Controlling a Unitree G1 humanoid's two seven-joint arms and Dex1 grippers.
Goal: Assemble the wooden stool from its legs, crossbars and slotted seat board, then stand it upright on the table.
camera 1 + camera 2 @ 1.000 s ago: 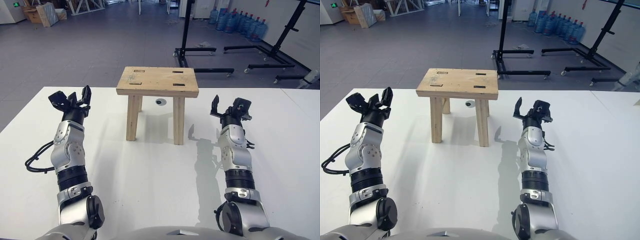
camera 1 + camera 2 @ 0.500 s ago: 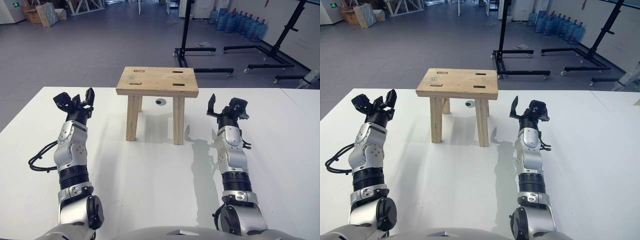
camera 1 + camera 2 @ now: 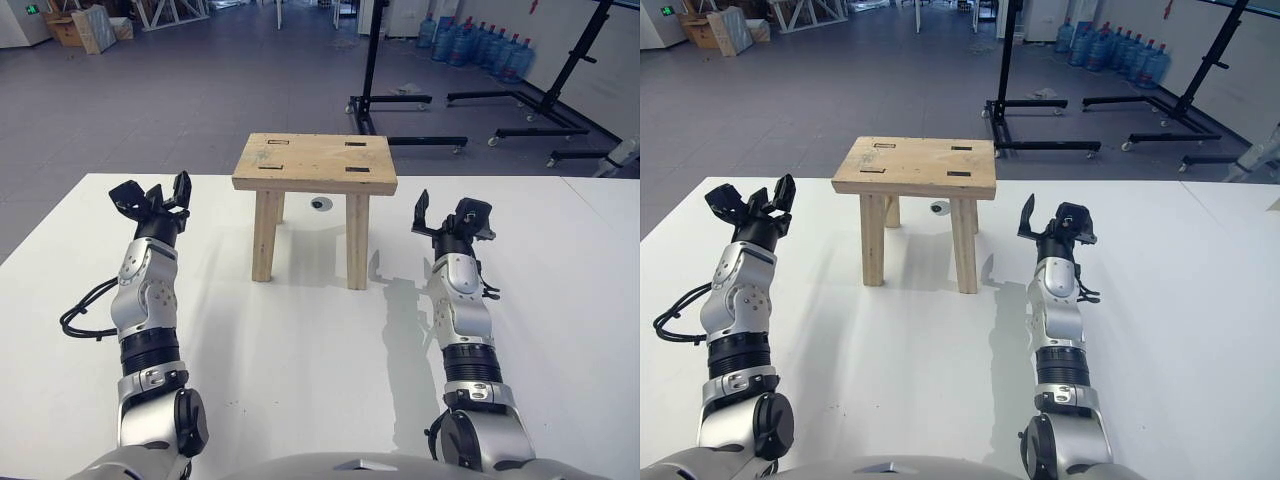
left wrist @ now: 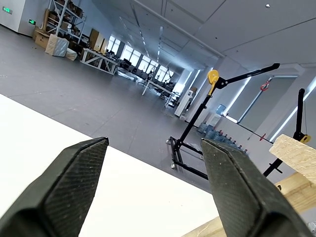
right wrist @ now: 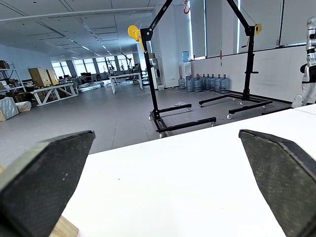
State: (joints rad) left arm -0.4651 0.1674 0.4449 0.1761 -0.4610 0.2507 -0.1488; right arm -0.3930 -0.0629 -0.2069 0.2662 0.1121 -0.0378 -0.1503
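White table (image 3: pixel 300 350), upright wooden stool (image 3: pixel 315 165)

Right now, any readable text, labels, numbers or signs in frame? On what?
No text reads clearly in any view.
Far wall: a green sign, too small to read.
Back of the room: water jugs, any labels too small to tell.
On the wooden stool: no print visible.
On the table: no print visible.
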